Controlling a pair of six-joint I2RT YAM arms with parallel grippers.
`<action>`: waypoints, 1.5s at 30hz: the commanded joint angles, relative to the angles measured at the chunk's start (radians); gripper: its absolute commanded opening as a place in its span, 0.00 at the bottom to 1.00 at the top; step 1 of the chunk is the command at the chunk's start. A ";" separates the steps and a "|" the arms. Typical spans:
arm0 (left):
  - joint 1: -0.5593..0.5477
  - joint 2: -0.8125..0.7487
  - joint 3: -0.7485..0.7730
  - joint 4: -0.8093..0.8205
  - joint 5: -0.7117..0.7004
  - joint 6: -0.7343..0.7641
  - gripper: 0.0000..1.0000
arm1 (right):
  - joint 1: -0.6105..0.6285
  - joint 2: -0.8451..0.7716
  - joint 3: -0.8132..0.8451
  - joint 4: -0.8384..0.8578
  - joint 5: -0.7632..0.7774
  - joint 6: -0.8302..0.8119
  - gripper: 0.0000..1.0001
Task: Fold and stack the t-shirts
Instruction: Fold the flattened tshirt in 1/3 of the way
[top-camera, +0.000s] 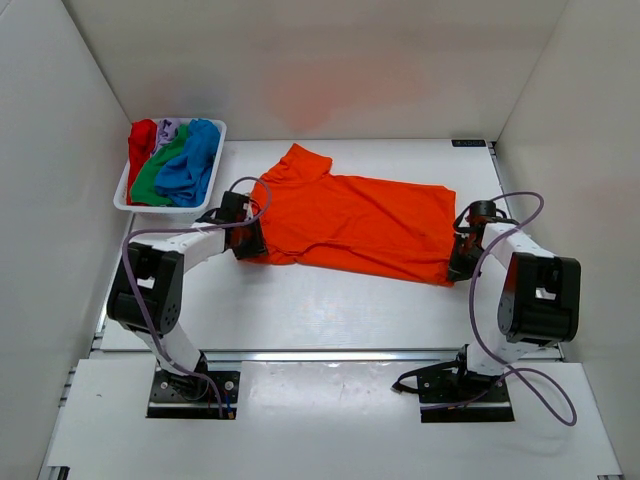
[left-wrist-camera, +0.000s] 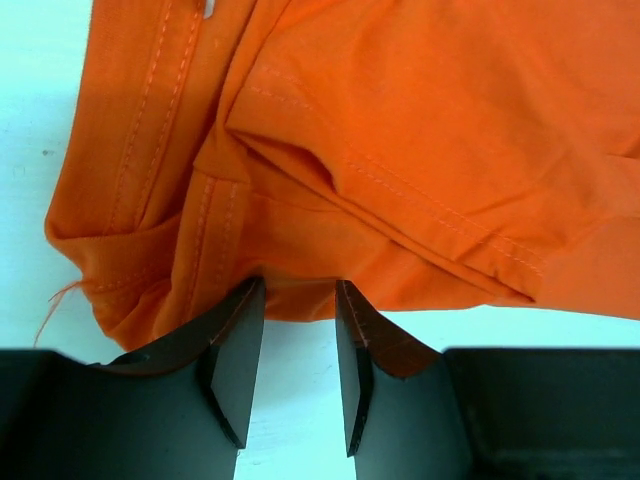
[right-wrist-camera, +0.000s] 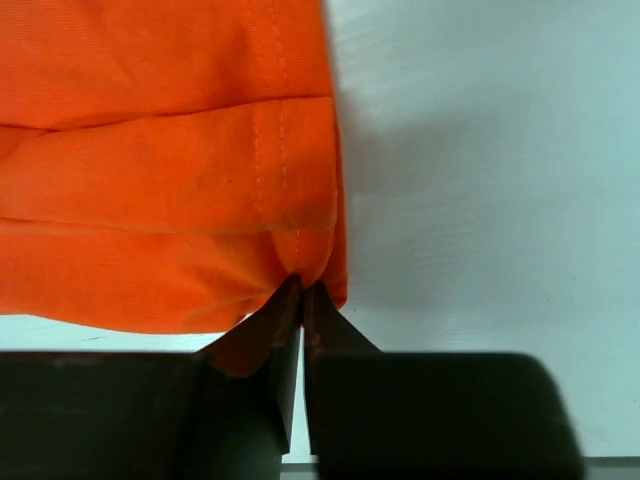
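Just one shirt is in play and its near side is already folded in. The soft orange short-sleeved cloth t-shirt (top-camera: 350, 215) lies partly folded on the white surface (top-camera: 330, 300), just right of the shallow white plastic tray (top-camera: 120, 198), with its collar end nearest the tray. Inside that tray the crumpled red t-shirt (top-camera: 141, 140), pale lilac t-shirt (top-camera: 168, 128), green t-shirt (top-camera: 152, 180) and blue t-shirt (top-camera: 192, 160) sit in a heap. I'd call this an early stage: the first fold is made, and four more garments and the whole stack are left.

Now the arms. Both reach low and forward, one at each end of the orange shirt. The left tool (left-wrist-camera: 297, 288) sits just off the tray's near right corner, at the sleeve-and-shoulder edge. Its jaws are a narrow gap apart, tips at the bunched cloth with bare surface showing between them, so it isn't clamped by my reading. The right tool (right-wrist-camera: 305, 285), well apart from the tray at the hem corner, is pinched nearly together on the hem.
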 joint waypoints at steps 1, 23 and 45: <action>-0.006 -0.003 0.039 -0.022 -0.059 0.027 0.45 | -0.022 0.013 0.027 -0.013 0.013 -0.038 0.00; -0.136 -0.096 -0.078 -0.237 -0.153 0.088 0.19 | -0.085 0.017 0.017 -0.092 0.045 -0.098 0.00; -0.042 -0.267 0.245 -0.324 -0.055 0.145 0.43 | -0.064 -0.082 0.199 -0.134 0.052 -0.083 0.42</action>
